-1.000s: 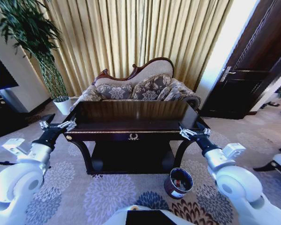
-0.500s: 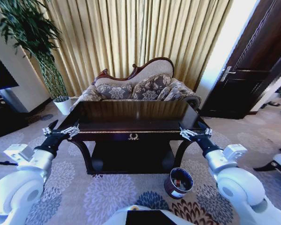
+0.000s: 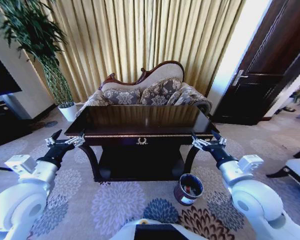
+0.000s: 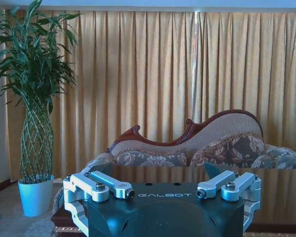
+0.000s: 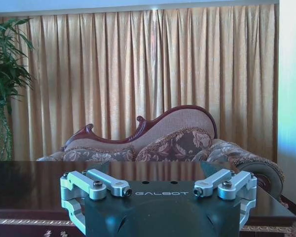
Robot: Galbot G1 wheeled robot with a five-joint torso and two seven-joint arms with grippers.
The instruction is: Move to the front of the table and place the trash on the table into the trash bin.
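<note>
Dark wood: the table (image 3: 140, 120) stands straight ahead in the head view, glossy top, gold trim along the front edge, gold emblem (image 3: 142, 141) at the middle, a lower shelf underneath.
Table top: curtain and sofa mirror in it; no wads or bottle can be made out on it from these views.
Trash bin: the bin (image 3: 188, 189) sits on the carpet by the table's front right leg, round, dark, pale rim, tilted a little; something light and red lies inside, too small to name.
Left gripper: the left gripper (image 3: 65, 142) is held level off the table's front left corner, just outside it and well above the edge height; fingers spread apart, nothing between them. In the left wrist view the same gripper (image 4: 163, 193) shows a wide gap, pointed across the table toward the sofa.
Right gripper: the right gripper (image 3: 208, 142) is held by the front right corner, above the bin; fingers apart and empty, also seen in the right wrist view (image 5: 160, 191).
Behind the table: a patterned sofa (image 3: 150, 92) with a carved wood back, golden curtains (image 3: 140, 40) behind it.
Left side: a tall plant (image 3: 45, 60) in a white pot.
Right side: a dark door (image 3: 270, 75).
Floor: carpet (image 3: 115, 205) with large flower patterns.
</note>
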